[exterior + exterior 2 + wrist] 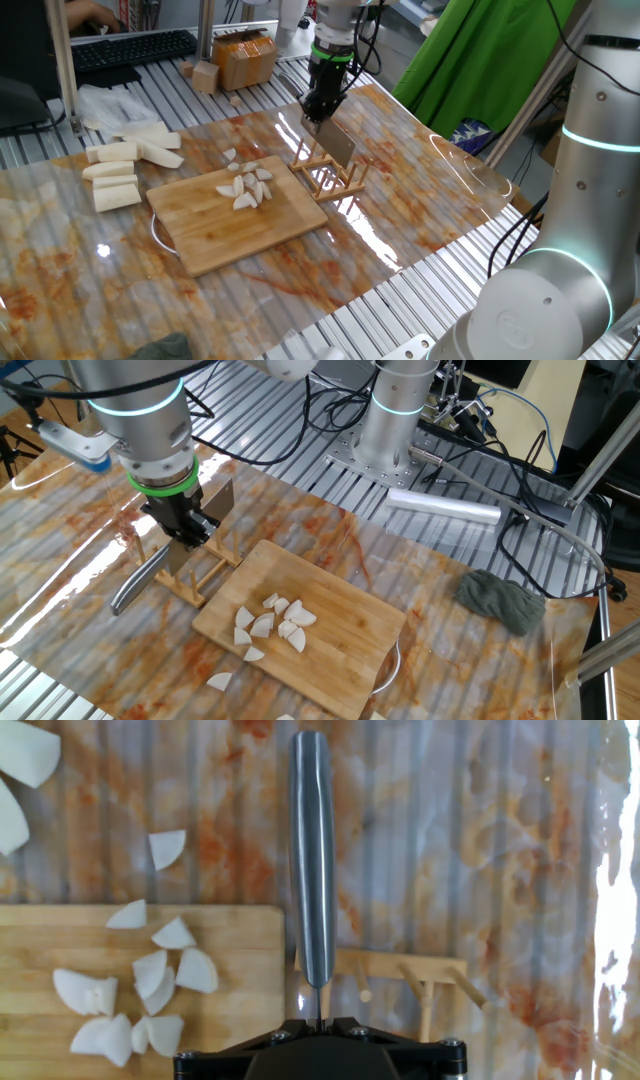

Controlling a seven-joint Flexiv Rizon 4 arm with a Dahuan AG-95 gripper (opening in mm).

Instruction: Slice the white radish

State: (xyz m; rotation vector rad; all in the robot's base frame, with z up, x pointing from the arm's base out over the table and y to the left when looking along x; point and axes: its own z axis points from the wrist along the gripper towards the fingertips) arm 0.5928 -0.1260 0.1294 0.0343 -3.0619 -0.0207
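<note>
The pincer (pixel 322 108) is gripping the knife (pixel 311 860) closed over the rack (pixel 335 180), while the radish (pixel 247 186), lying sliced at the board's (pixel 240 226) 12 o'clock edge, is looking light, wet, slippery and brittle, best pinched gently edgewise.

Rectangular light-wood cutting board (pixel 235 222) lying on a marbled orange-and-white glossy table sheet (pixel 420 200). Just beside its corner, a small wooden peg rack (pixel 196 574), with a steel-handled knife (pixel 311 850) held above it. At the sheet's far corner, several long thick white radish sticks (pixel 115 172) near a translucent white plastic bag (pixel 112 103). Further back, a brown cardboard box (pixel 245 57) and black keyboard (pixel 135 48). Crumpled grey-green cloth (pixel 500 600) near a silver metal cylinder (pixel 443 507).
</note>
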